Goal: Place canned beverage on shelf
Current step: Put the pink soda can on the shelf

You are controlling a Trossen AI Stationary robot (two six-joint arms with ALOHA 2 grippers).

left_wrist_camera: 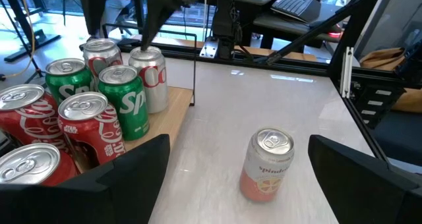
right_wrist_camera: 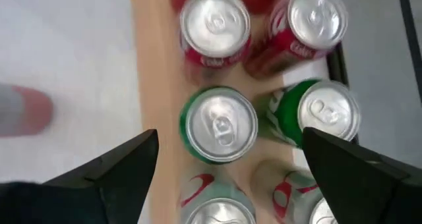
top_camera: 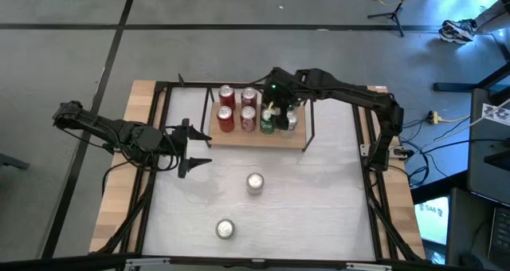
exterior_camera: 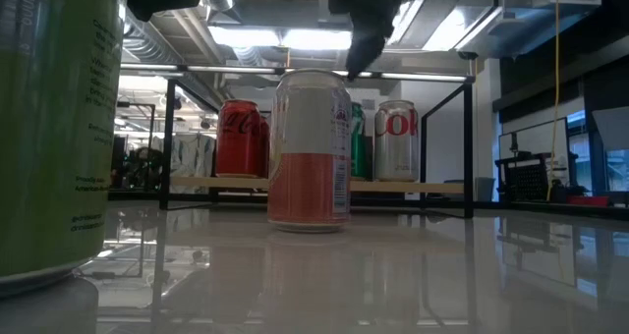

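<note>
The shelf (top_camera: pixel 239 137), a light-wood board in a black wire frame, stands at the table's far middle and carries several cans: red ones (right_wrist_camera: pixel 214 26), green ones (right_wrist_camera: pixel 221 125) and silver ones (right_wrist_camera: pixel 217 204). My right gripper (right_wrist_camera: pixel 231 135) hangs open above the shelf's right half (top_camera: pixel 275 110), fingers pointing down, clear of the can tops. A peach-and-white can (top_camera: pixel 254 182) stands upright on the table's middle, and a green can (top_camera: pixel 225 229) stands near the front edge. My left gripper (top_camera: pixel 195 147) waits open at the table's left, facing the peach-and-white can (left_wrist_camera: pixel 267 165).
Black frame bars (top_camera: pixel 155 135) run along the table's sides. The shelf's wire posts (exterior_camera: pixel 467 138) rise at its corners. The white tabletop (top_camera: pixel 319 199) lies bare to the right of the two loose cans. Cables and stands lie on the floor beyond the table.
</note>
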